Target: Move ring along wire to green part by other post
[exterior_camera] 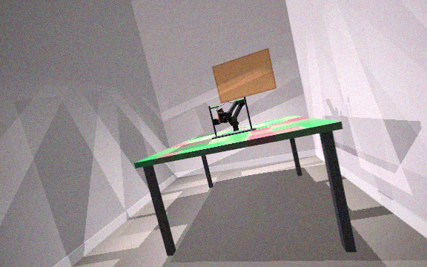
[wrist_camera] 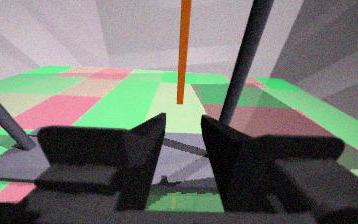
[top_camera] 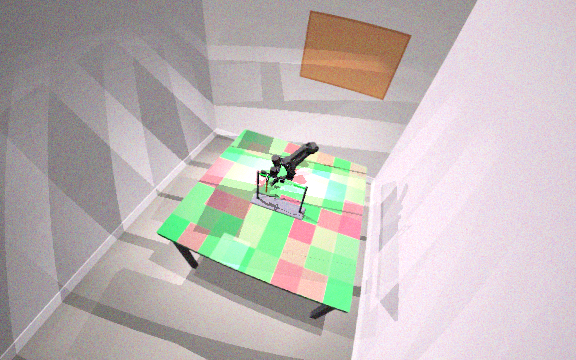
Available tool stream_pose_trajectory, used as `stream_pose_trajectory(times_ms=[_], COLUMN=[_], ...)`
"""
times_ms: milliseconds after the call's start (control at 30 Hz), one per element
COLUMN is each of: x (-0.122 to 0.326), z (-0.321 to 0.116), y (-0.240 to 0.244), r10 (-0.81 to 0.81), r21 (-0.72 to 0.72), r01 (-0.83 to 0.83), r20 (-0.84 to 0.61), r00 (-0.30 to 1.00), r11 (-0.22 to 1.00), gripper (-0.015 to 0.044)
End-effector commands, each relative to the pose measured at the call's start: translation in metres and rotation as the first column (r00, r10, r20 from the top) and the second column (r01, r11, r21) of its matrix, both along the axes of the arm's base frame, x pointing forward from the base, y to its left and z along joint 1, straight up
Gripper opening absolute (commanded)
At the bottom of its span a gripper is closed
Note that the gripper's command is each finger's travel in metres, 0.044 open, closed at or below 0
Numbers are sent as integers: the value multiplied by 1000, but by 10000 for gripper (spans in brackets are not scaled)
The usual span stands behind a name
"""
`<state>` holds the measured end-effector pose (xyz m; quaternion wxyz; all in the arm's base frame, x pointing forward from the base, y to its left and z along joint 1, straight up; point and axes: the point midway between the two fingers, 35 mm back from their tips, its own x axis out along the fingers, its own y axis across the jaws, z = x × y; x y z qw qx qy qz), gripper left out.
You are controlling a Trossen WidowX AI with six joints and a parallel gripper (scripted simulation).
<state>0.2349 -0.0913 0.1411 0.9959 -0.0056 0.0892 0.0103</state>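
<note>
The orange handle (top_camera: 267, 186) (wrist_camera: 182, 55) hangs down near the left post (top_camera: 258, 186) (exterior_camera: 213, 122) in the top and exterior views. In the wrist view its lower end is ahead of and above the fingertips, in line with the gap. The ring at its top is too small to make out. My gripper (wrist_camera: 183, 118) is partly open, with nothing between its fingers, close to the handle on the arm's side. The other post (top_camera: 303, 201) (exterior_camera: 247, 113) stands at the right. Green wire (exterior_camera: 239, 100) shows beside it. The thin grey wire is hard to see.
The posts stand on a grey base plate (top_camera: 279, 207) (wrist_camera: 10, 167) on the checkered table (top_camera: 268, 235) (exterior_camera: 280, 134). In the wrist view the near post (wrist_camera: 242, 62) rises just right of the handle. The arm (top_camera: 298, 159) reaches in from behind the frame.
</note>
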Motion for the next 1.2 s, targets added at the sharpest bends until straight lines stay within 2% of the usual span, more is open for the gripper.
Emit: stream_pose_trajectory(times_ms=[0, 1167], x=[15, 58], z=[12, 10], y=[1, 0], r10=[0, 0], r21=[0, -1], r01=[0, 0], r20=[14, 15], r00=[1000, 1000], r11=[1000, 1000], gripper=[160, 160])
